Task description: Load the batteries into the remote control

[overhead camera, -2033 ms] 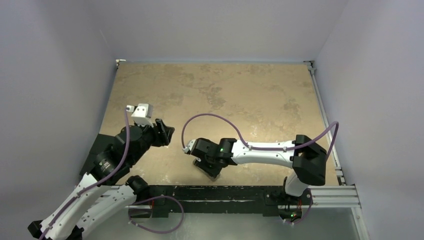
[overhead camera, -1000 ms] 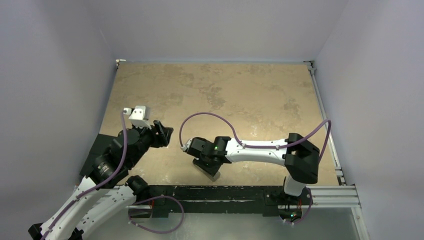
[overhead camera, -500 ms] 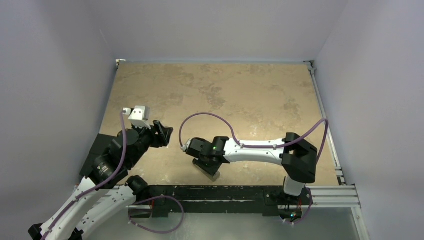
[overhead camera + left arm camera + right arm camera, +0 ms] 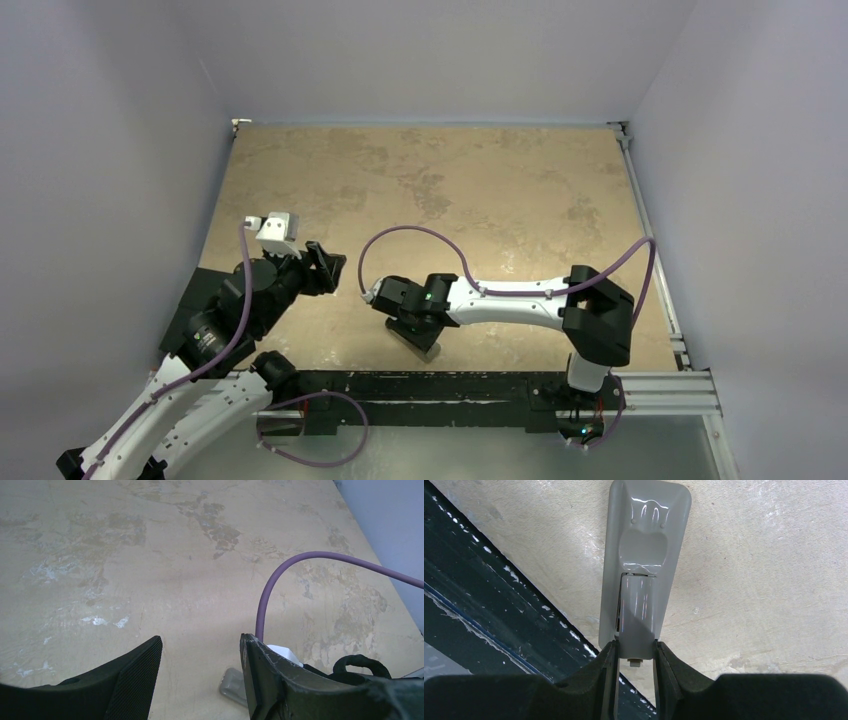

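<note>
Compared with the earliest frame, the right arm's elbow has swung leftward and the left arm has drawn back slightly. Over the last half second you will see no visible shift in either.

**Position of parts.** The small oblong remote control (image 4: 649,530) lies with its grey plastic back facing up on the mottled tan desk (image 4: 764,580), close to the black rail (image 4: 484,580) at the near edge. A flat grey rectangular plastic cover piece (image 4: 638,615) sits over the near half of the remote control. Its far edge meets the step in the back panel. The batteries are not visible in any view, so you cannot confirm whether they are in the recess.

**Tool state.** The right tool (image 4: 634,666) stands narrowly parted, with its fingers pinched on the two long edges of the cover piece at its near end. The left tool (image 4: 200,647) is held off to the left with its fingers set apart and nothing between them; only bare desk and the end of the remote control beyond show in the gap.

**Step in hand.** Judge this as work on the cover piece at the battery recess. The frames do not show whether it is being fitted or drawn off, or whether it is seated flat.

**Next move.**
- Keep the cover piece square to the recess.
- Move it along the long axis of the remote control without tilting it.
- Watch that the remote control does not slide toward the rail.
- Bring the left tool in to brace it if it does.
</note>
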